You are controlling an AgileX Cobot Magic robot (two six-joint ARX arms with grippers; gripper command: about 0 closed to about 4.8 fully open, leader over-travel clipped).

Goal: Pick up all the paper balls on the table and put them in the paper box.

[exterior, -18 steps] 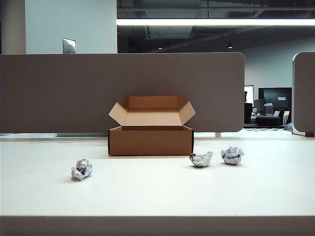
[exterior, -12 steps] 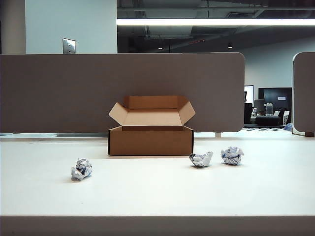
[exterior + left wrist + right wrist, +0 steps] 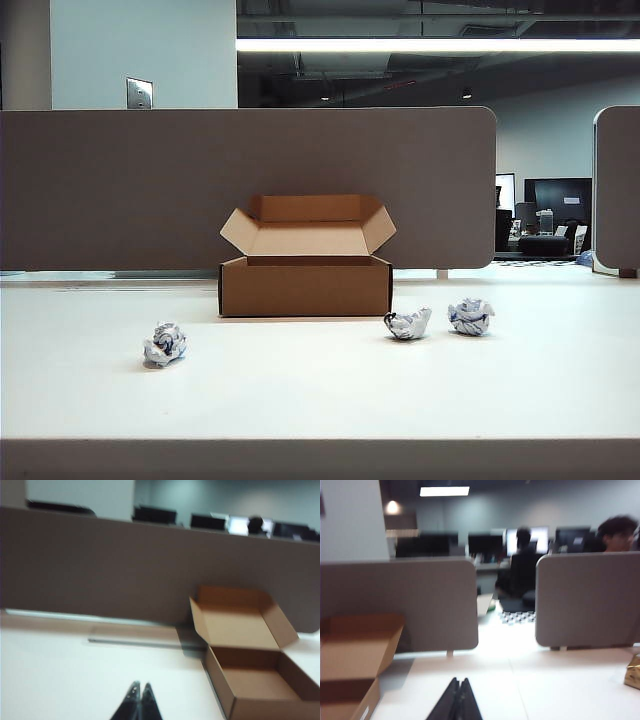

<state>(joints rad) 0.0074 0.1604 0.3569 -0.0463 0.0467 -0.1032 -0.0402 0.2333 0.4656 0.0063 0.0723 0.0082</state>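
White table (image 3: pixel 320 400) carries three paper balls (image 3: pixel 165 344) and an open box (image 3: pixel 305 286); left gripper (image 3: pixel 140 692) and right gripper (image 3: pixel 459 687) hover pressed together, empty.

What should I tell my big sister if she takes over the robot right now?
Left gripper: shut, empty, above bare table, box off to one side.
Right gripper: shut, empty, above the table on the other side of the box.
Neither arm shows in the exterior view.
Box: open, flaps up, by the partition, nothing visible inside.
Balls: one left of the box, two right of it, all on the table.
Done: nothing.
Left: pick up all three balls and drop them in the box.
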